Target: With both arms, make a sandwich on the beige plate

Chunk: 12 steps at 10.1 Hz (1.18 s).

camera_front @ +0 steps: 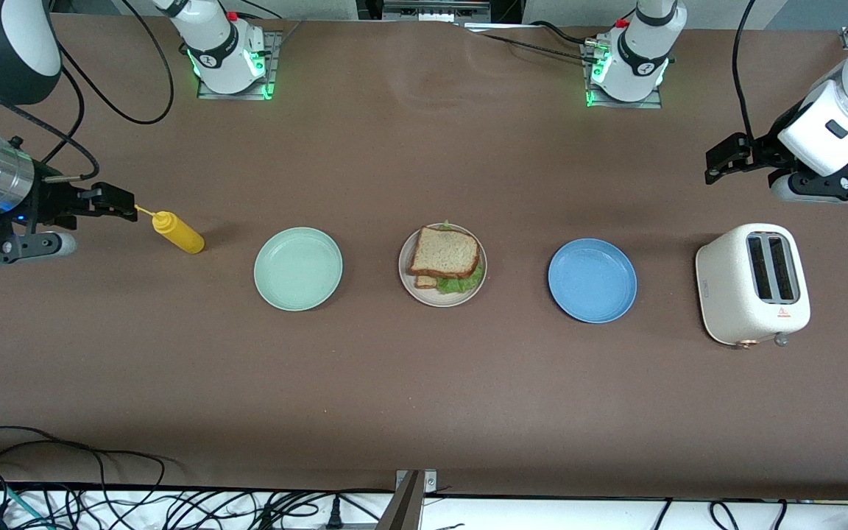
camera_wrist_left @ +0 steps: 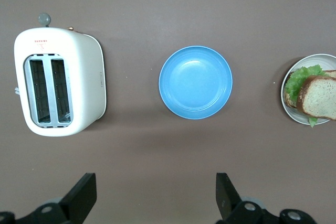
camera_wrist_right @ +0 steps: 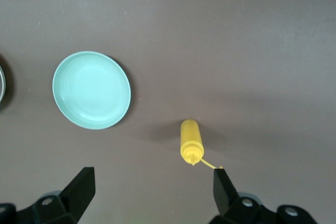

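sandwich (camera_front: 445,258) on beige plate (camera_front: 413,289), between two plates (camera_front: 298,269), toaster (camera_front: 753,284) at left arm's end

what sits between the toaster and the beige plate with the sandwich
An empty blue plate lies between the toaster and the beige plate; the front view shows it, the left wrist view too.

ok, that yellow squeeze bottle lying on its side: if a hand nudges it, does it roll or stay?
The yellow squeeze bottle lies on its side on the bare table, so its round body would probably roll if pushed across its length. The tapered nozzle end may make it curve rather than run straight. It looks like soft plastic, likely light, so a firm pinch might dent it.
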### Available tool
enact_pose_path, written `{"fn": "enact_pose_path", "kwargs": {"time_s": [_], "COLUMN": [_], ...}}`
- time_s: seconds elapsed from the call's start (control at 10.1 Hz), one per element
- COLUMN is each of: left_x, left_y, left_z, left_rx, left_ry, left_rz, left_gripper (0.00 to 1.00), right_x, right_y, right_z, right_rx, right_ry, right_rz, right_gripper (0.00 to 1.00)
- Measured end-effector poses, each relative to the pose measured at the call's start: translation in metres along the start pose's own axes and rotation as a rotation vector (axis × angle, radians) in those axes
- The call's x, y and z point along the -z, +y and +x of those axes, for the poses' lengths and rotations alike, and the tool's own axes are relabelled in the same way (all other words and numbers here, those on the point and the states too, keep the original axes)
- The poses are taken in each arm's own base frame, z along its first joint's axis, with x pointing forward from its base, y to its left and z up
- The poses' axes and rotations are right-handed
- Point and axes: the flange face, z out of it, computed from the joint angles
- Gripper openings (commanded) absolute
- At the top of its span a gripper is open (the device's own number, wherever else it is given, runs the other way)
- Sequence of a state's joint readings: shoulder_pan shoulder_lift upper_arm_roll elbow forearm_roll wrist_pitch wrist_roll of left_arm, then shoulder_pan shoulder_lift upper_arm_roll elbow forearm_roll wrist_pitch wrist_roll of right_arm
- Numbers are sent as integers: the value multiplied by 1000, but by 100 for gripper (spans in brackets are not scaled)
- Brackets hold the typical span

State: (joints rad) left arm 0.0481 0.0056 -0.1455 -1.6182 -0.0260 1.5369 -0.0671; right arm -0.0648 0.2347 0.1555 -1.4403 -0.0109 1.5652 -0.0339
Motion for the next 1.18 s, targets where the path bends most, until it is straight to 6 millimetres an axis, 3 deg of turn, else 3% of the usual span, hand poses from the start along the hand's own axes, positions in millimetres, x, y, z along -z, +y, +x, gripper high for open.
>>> {"fn": "enact_pose_path", "kwargs": {"time_s": [0.39, 0.99, 1.18], "left_x": [0, 0, -1], "left_y": [0, 2, 5], "left_z": [0, -1, -1], "left_rx": [0, -2, -8], "left_ry": [-3, -5, -9], "left_rz": [0, 1, 1], "left_gripper": [100, 100, 100], "right_x": [-5, 19, 29], "right_y": [-3, 1, 19], "right_z": [-11, -21, -26], "right_rx": [-56, -72, -108], "right_ry": [-16, 58, 77], "right_rz": [-7, -16, -20], "right_gripper": [100, 100, 100]}}
